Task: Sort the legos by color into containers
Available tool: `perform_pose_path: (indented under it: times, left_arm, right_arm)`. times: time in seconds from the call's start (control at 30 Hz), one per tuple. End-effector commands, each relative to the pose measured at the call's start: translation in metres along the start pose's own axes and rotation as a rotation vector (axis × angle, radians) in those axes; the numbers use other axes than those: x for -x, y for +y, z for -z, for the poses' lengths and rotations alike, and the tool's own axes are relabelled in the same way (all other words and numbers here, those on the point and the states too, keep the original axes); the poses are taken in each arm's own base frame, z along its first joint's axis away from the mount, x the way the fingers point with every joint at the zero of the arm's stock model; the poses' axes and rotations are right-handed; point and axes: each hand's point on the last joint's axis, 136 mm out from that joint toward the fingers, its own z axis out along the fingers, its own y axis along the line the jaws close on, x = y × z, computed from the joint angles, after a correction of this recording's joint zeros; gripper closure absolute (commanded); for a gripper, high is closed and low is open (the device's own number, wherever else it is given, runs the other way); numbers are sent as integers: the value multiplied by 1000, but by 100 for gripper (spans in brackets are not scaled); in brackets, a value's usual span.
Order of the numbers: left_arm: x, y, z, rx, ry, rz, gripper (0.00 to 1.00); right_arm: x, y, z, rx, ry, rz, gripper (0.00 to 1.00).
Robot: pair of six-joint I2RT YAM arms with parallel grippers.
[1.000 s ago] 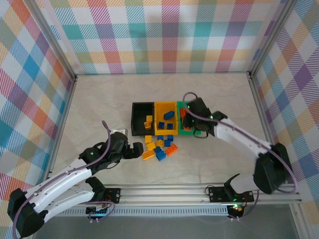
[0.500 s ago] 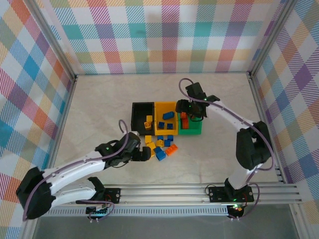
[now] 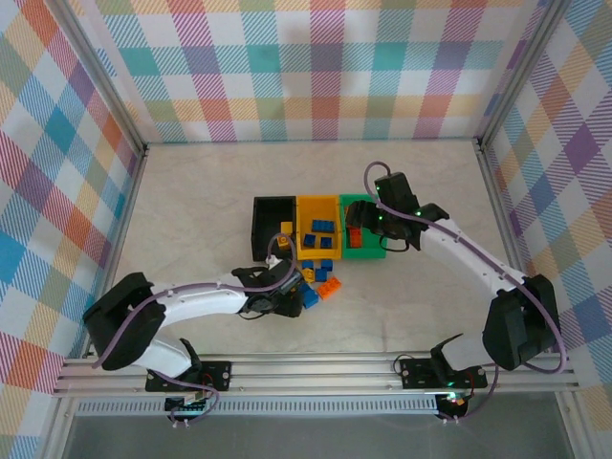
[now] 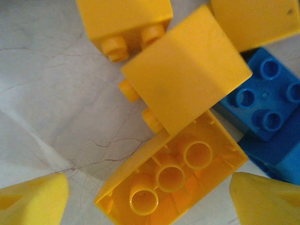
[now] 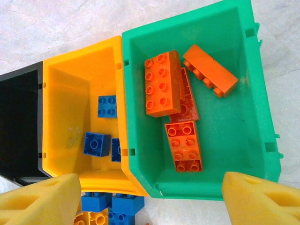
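Observation:
Three containers stand in a row: black [image 3: 268, 222], yellow [image 3: 318, 228] and green [image 3: 375, 251]. My right gripper [image 5: 150, 201] hovers open above the green bin [image 5: 253, 93], which holds several orange legos [image 5: 161, 84]. Blue legos [image 5: 96, 143] lie in the yellow bin [image 5: 70, 84]. My left gripper [image 4: 150, 201] is open and low over the loose pile, its fingertips [image 4: 33, 201] either side of an overturned yellow lego [image 4: 178, 180]. More yellow legos [image 4: 187, 65] and a blue one [image 4: 265, 101] lie just beyond it.
The loose pile in front of the bins still has a blue brick [image 3: 311, 296] and an orange brick [image 3: 328, 287]. Two yellow bricks lie in the black bin. Metal frame rails [image 3: 497, 191] and checked walls border the marbled table [image 3: 191, 210].
My left arm has reached right, into the loose pile, and its jaws have narrowed a little. My right gripper has opened above the green bin and shifted slightly.

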Motion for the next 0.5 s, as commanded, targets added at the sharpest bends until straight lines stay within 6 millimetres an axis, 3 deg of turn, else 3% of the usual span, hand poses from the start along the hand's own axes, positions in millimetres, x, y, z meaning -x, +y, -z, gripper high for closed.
perform_pose_path:
  times: [0.0, 0.3, 0.47]
  left_arm:
    - [7, -6, -7, 19, -13, -42, 19]
    - [-6, -8, -10, 14, 4, -74, 47]
    - [-15, 1, 4, 25, -1, -53, 54]
  right_arm:
    - [5, 6, 9, 31, -36, -22, 21]
    - [5, 5, 13, 29, -44, -23, 20]
    - [1, 3, 9, 28, -36, -28, 21]
